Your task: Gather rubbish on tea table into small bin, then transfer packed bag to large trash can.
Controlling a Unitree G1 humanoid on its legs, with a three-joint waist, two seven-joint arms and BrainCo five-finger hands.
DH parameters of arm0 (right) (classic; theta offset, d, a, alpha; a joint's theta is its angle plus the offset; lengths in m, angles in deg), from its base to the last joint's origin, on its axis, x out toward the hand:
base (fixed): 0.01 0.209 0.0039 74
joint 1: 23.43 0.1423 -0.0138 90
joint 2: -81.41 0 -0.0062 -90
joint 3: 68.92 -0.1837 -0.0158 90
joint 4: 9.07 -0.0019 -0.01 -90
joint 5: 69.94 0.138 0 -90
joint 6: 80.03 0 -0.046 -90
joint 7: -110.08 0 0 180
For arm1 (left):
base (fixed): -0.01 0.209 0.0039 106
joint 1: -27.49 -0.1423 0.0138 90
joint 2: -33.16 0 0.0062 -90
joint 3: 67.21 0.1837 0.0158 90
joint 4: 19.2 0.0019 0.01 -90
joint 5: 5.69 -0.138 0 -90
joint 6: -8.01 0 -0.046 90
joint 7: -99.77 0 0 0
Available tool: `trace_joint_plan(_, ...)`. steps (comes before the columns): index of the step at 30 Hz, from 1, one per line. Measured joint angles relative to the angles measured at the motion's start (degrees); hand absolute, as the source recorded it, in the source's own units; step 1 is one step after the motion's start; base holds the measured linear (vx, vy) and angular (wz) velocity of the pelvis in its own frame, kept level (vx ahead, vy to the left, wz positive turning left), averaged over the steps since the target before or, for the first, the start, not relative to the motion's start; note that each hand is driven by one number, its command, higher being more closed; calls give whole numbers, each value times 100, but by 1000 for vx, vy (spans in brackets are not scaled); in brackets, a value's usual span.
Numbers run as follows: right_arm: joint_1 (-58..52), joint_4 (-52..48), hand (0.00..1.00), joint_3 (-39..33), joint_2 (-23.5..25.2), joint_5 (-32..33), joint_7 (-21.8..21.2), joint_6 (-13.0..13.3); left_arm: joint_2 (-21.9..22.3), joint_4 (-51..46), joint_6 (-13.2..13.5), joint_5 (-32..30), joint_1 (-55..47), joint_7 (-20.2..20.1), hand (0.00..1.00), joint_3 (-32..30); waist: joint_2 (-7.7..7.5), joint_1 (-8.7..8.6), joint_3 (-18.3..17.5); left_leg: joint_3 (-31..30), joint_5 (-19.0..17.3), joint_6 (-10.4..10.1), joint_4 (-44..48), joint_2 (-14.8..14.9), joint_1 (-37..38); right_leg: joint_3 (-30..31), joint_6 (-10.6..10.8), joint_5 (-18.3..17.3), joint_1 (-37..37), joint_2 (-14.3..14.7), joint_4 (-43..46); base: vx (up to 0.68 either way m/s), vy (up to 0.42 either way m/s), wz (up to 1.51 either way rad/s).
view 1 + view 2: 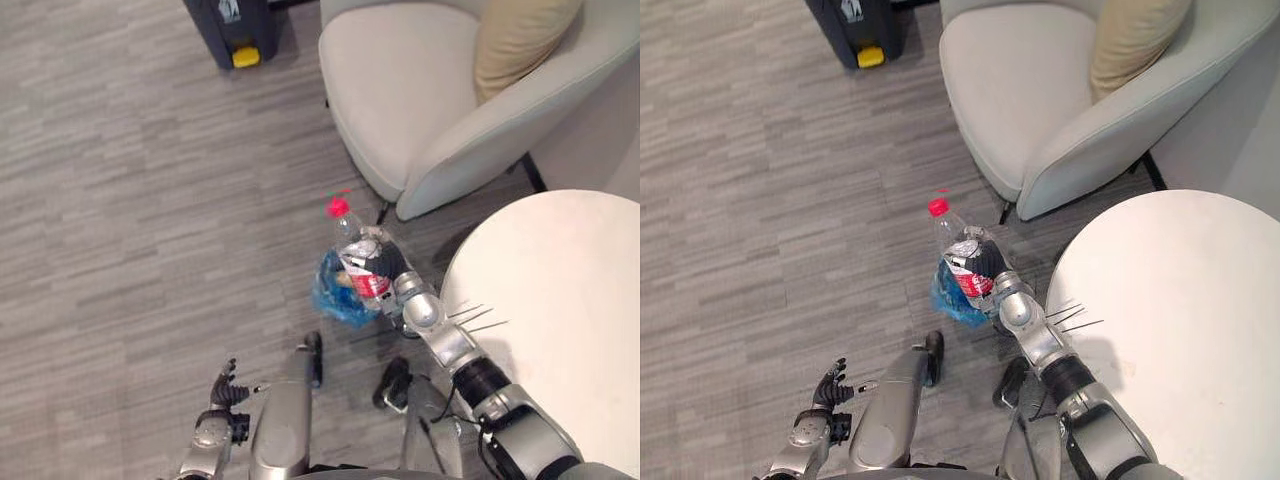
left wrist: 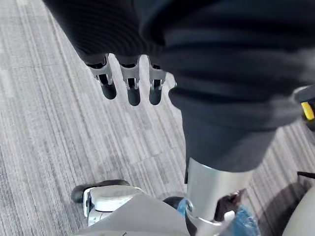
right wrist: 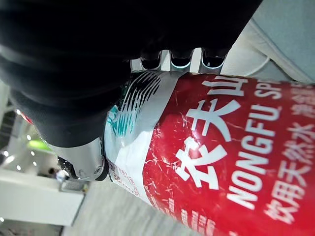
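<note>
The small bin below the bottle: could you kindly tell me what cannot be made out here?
Small bin: eye views, contents hidden by the water bottle in the right hand.
Large trash can: cut off by the eye views' top edge, lid unseen.
Tea table: cut off by the right edge, so leftover rubbish cannot be ruled out.
</note>
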Motion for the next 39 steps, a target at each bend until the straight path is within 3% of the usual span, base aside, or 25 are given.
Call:
trace_joint_plan(5,922,-181,100,-158,-399,-173,389,-197,227,-386,96,215,870,310,0,-634,61,97,301,-279,38,-16,762,-71,-1705,-201,-179,-199,-1480,-230,933,-165,2,23)
trace_joint_plan(8,1230,-553,100,-419,-535,-146,550,-216,357,-879,125,333,1206,409,0,-746,54,73,491,-121,17,14,1160,6,-2615,-273,-243,-439,-2284,-545,1596,-122,-54,49)
trace_joint_plan(9,1506,-701,100,-537,-586,-77,701,-225,440,-1153,173,357,1336,496,0,-785,47,66,500,45,23,15,1425,136,-3258,-268,-270,-593,-2892,-732,2014,-102,-73,37)
trace_joint_plan(13,2100,-711,100,-694,-641,130,933,-239,467,-1540,232,593,1440,567,0,-797,34,81,699,64,112,46,1869,137,-4039,-144,-317,-760,-3666,-916,2618,-90,-17,14)
trace_joint_plan(18,2365,-711,100,-885,-776,281,1227,-315,493,-1764,253,747,1437,645,0,-796,33,84,704,90,121,57,2171,113,-4610,140,-284,-896,-4343,-1024,3060,-64,15,6)
trace_joint_plan(19,2369,-711,0,-925,-790,301,1296,-334,492,-1778,259,795,1432,642,0,-796,33,82,704,103,121,58,2218,120,-4678,173,-296,-909,-4437,-1044,3137,-76,37,-1)
trace_joint_plan(32,2374,-491,0,-1064,-668,251,1463,-407,366,-1750,333,793,1431,645,0,-773,15,-41,694,225,193,52,2239,266,-4873,258,-314,-904,-4731,-1023,3233,-49,42,-2)
trace_joint_plan(39,1628,-1600,0,-762,-398,-704,1500,-375,324,-1696,327,775,1425,655,0,-749,-48,-57,663,254,211,64,2135,328,-4674,254,-393,-850,-4558,-930,3078,-53,46,-4)
